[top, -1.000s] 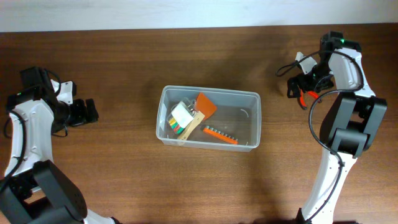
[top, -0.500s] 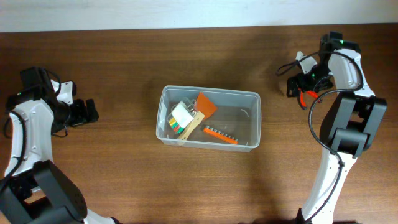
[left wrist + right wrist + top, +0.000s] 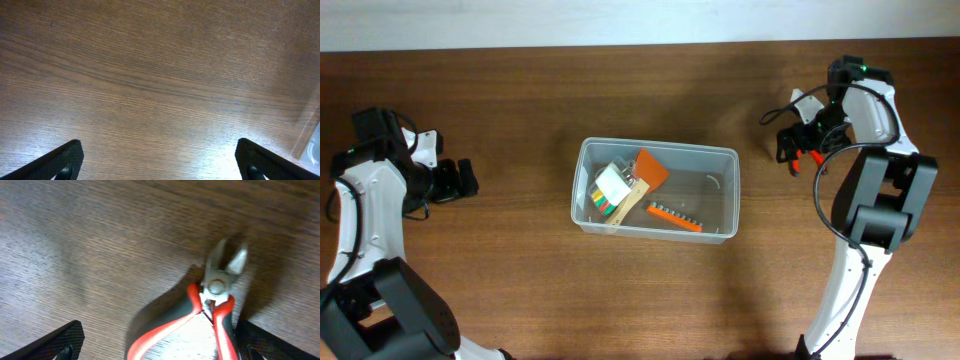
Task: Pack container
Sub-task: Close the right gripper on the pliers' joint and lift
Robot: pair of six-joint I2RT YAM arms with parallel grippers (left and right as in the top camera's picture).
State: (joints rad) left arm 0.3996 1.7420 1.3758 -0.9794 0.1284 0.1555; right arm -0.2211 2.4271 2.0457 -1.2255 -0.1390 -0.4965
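The clear plastic container [image 3: 655, 146] stands at the table's middle; its corner shows at the right edge of the left wrist view [image 3: 312, 145]. It holds an orange scraper [image 3: 652, 166], a white and green pack [image 3: 612, 185] and an orange bit holder [image 3: 675, 217]. My right gripper [image 3: 790, 148] is at the far right, open wide [image 3: 160, 342]. Red-handled pliers [image 3: 216, 287] lie between its fingers, one handle against the right finger; they also show in the overhead view [image 3: 807, 155]. My left gripper [image 3: 468, 178] is open and empty over bare wood [image 3: 160, 165].
A black cable [image 3: 820, 190] hangs along the right arm. The table's back edge meets a white wall [image 3: 640, 20]. Bare wood lies between the container and each gripper.
My right gripper has shifted a little to the left and toward the front around the pliers. The left arm has not moved.
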